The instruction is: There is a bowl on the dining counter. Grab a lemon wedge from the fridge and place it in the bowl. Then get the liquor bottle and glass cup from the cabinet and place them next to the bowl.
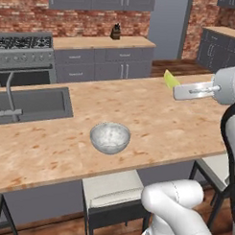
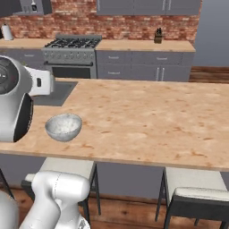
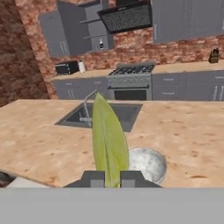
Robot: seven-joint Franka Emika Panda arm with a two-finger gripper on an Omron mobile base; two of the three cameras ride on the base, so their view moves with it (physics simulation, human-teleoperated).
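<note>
Lemon wedge (image 3: 109, 140) sits pinched between the closed gripper (image 3: 112, 178) fingers, held in the air above the worktop (image 1: 153, 120). On that wooden worktop, near its front edge, stands the speckled bowl (image 1: 110, 137), apart from the wedge and lower, beside the sink (image 1: 31, 104).

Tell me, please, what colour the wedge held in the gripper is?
Yellow-green; the lemon wedge shows best in the hand view.

Base views flank the counter (image 1: 51, 150) — both share the bowl (image 1: 110, 137); hand view looks stoveward.
</note>
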